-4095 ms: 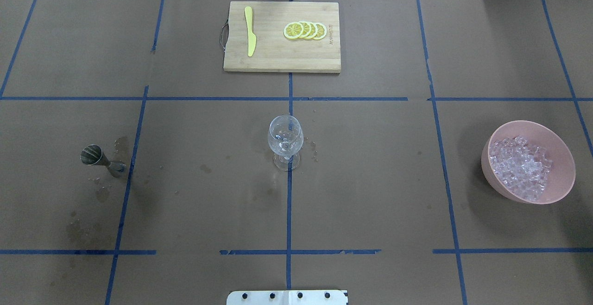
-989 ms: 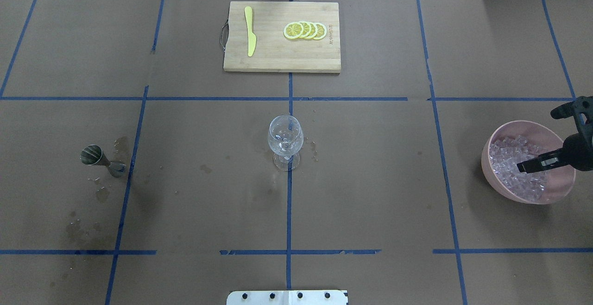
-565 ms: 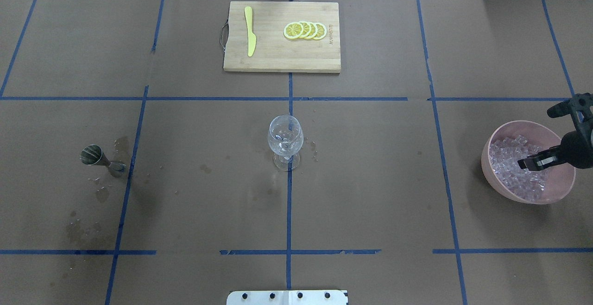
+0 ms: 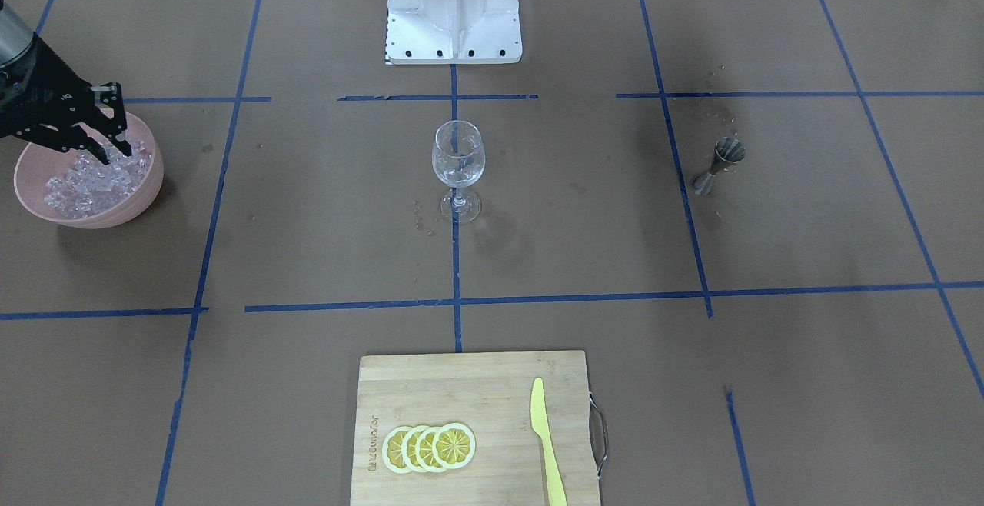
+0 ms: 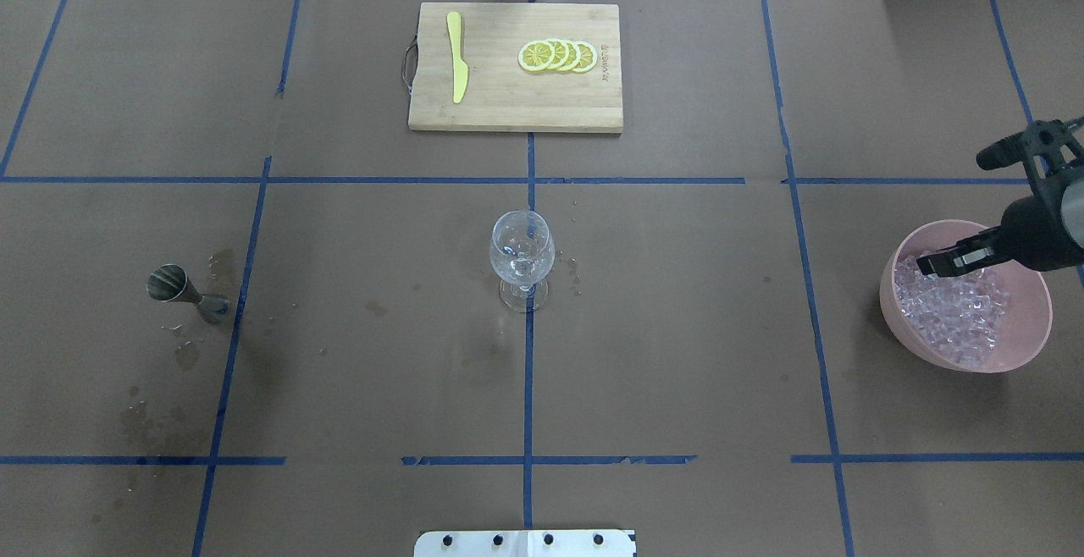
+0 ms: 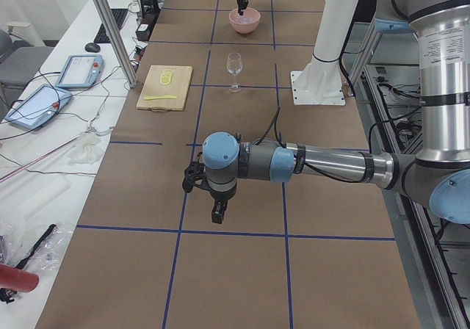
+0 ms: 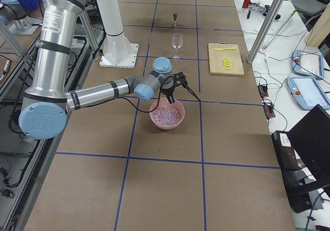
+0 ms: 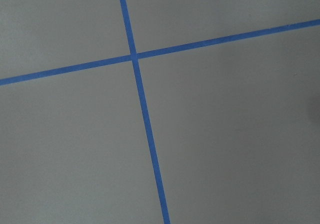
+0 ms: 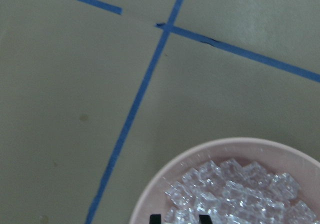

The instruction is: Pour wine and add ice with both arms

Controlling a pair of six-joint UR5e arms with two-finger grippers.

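Grips a cube of ice between the right fingers, narrowly parted, just above the heap filling the pink bowl directly beneath. Hangs the left fingers tips-down over the table; cannot tell whether open or closed. Shows a glass standing between both sets of fingers.

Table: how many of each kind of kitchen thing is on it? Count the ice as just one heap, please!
lemon slices: 4
yellow knife: 1
cutting board: 1
wine glass: 1
metal jigger: 1
pink bowl: 1
ice heap: 1
Total: 10
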